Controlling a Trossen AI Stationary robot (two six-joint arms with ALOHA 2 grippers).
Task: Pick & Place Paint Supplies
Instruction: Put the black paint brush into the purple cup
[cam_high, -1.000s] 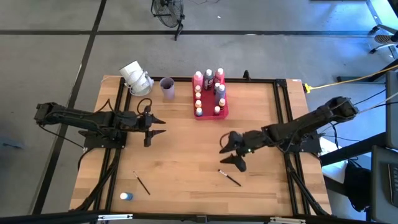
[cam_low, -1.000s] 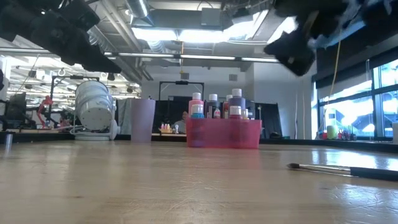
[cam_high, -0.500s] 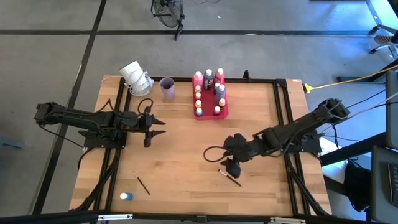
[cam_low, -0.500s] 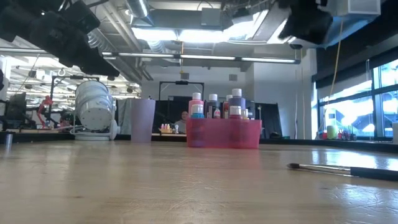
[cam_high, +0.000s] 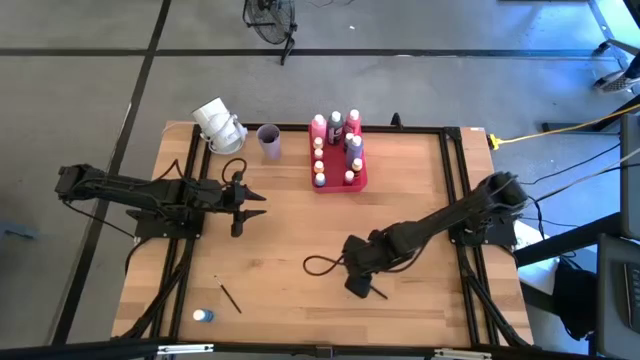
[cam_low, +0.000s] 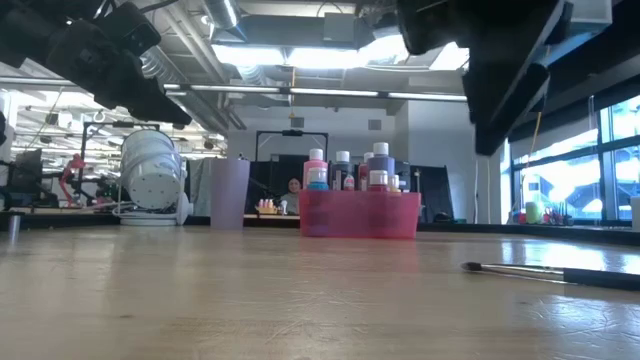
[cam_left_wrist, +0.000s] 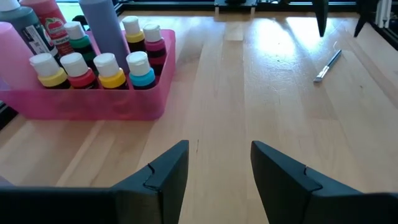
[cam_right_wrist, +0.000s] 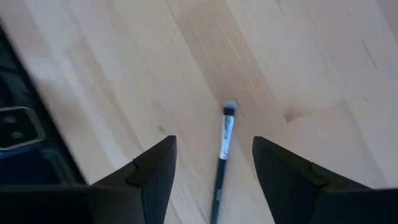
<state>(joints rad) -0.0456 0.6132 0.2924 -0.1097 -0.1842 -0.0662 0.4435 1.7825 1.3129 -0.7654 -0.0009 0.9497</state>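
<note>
Hovering right gripper (cam_right_wrist: 214, 171), fingers apart, stood over thin dark pale-tipped paintbrush (cam_right_wrist: 222, 155) lying on wooden desk (cam_high: 290, 240), nothing held, left gripper (cam_left_wrist: 217, 165) parted, empty, near pink-red tray (cam_left_wrist: 93, 102).

A light wooden table (cam_high: 300, 250) with a dark frame along its edges carries everything. At its far edge, near the middle, a pink-red tray (cam_high: 357, 183) stands on the wood, filled with paint bottles. Just left of it stands a lilac cup (cam_high: 268, 141), and further left a white round device (cam_high: 217, 122) sits at the far left corner. Toward the near side, one thin paintbrush (cam_high: 229, 297) lies on the left, with a small blue bottle (cam_high: 203, 315) on its side near it. Another paintbrush (cam_right_wrist: 221, 155) lies flat on the right half.
</note>
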